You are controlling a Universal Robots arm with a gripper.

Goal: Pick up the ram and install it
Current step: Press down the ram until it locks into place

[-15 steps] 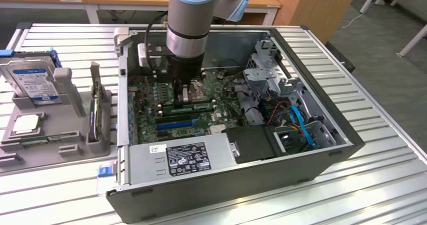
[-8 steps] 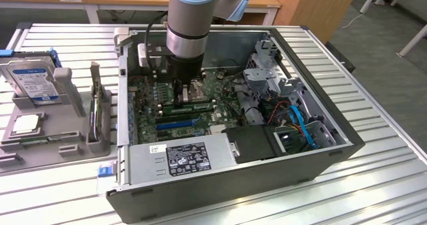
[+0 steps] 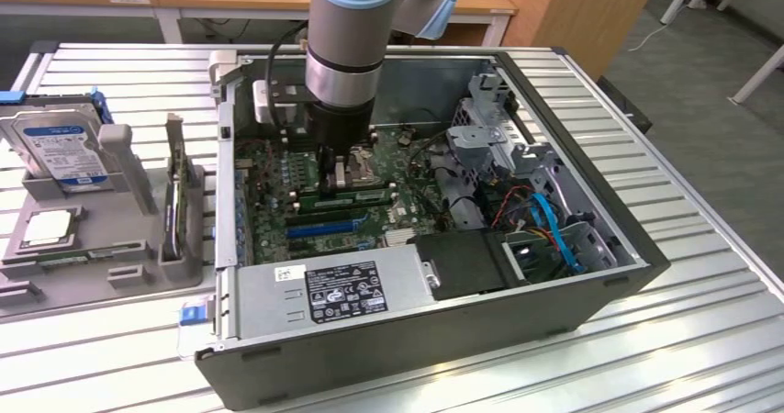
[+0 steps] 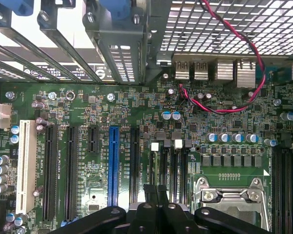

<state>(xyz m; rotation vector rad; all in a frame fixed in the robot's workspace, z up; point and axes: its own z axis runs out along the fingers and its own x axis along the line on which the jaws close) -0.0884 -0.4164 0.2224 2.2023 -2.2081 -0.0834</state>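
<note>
The arm reaches down into the open computer case (image 3: 588, 220). My gripper (image 3: 352, 176) hangs low over the green motherboard (image 3: 263, 202). Right under it lies the ram (image 3: 355, 194), a narrow green stick with dark chips, level along the memory slots. In the wrist view the two black fingertips (image 4: 149, 191) are pressed close together above the memory slots (image 4: 173, 165), beside a white latch (image 4: 155, 146). The gripper (image 4: 155, 192) is shut, and the stick is hidden beneath its fingers there.
A blue-labelled hard drive (image 3: 55, 147), a silver processor (image 3: 50, 227) and a thin board standing on edge (image 3: 174, 188) sit in the grey fixture at the exterior view's left. The processor socket (image 4: 229, 200), blue slot (image 4: 113, 165), power supply (image 3: 343, 289) and drive cage (image 3: 490, 138) surround the gripper.
</note>
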